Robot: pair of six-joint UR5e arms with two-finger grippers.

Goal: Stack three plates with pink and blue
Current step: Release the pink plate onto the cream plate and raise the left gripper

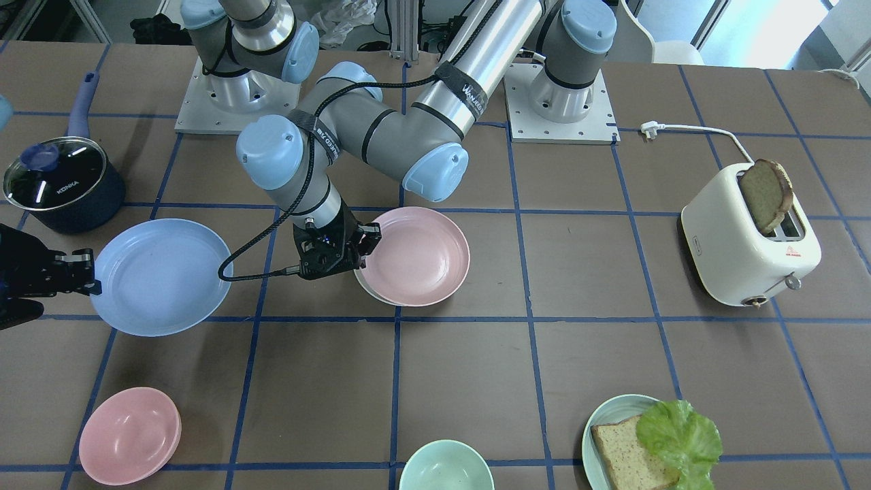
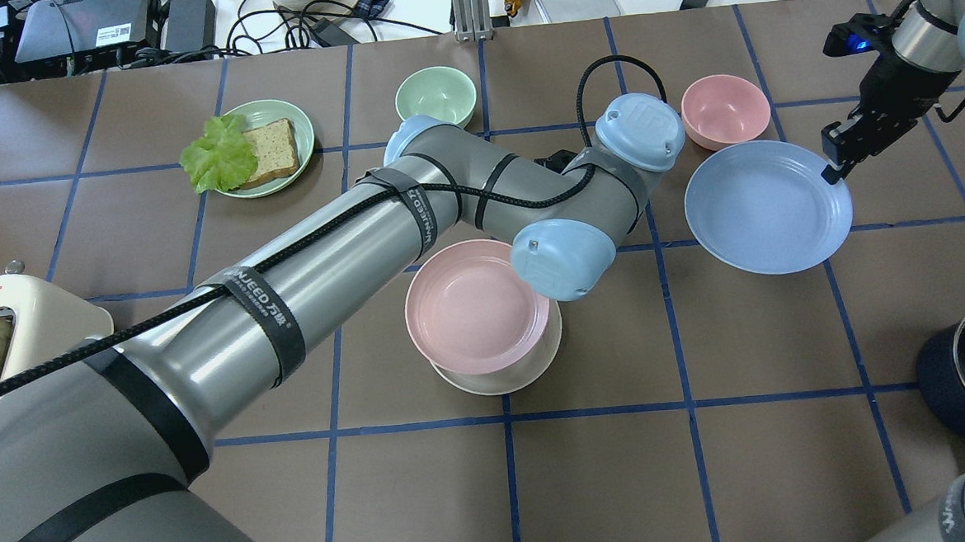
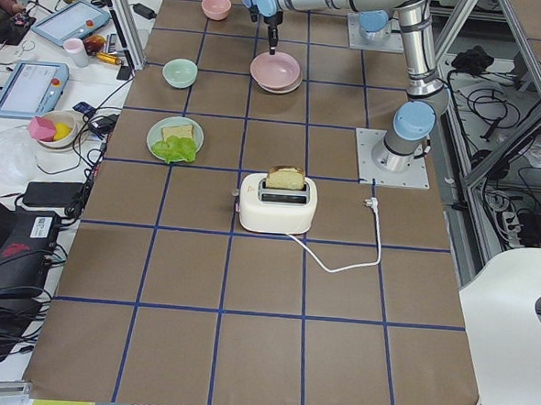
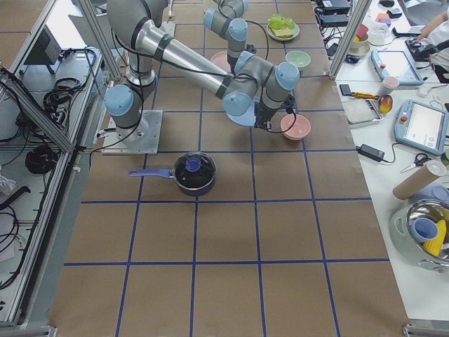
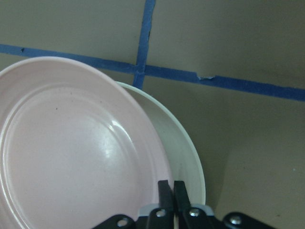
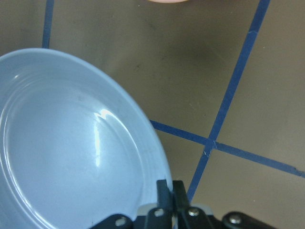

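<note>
The pale pink plate [image 1: 418, 255] is held just above the cream-white plate [image 2: 529, 369] near the table's middle, a little off-centre so a crescent of cream shows. My left gripper [image 1: 364, 245] is shut on the pink plate's rim; the left wrist view shows its fingers [image 5: 164, 191] pinching that rim [image 5: 71, 152] over the cream plate [image 5: 183, 157]. The light blue plate [image 1: 160, 275] is apart, on my right side. My right gripper [image 2: 832, 166] is shut on its rim, as the right wrist view [image 6: 167, 188] shows, and the plate [image 6: 62, 157] looks slightly tilted.
A small pink bowl [image 2: 726, 109] and a green bowl [image 2: 434, 96] stand at the far edge. A teal plate [image 2: 301, 123] holds bread and lettuce. A white toaster [image 1: 742, 245] with toast is on my left. A dark lidded pot [image 1: 61, 180] is near my right arm.
</note>
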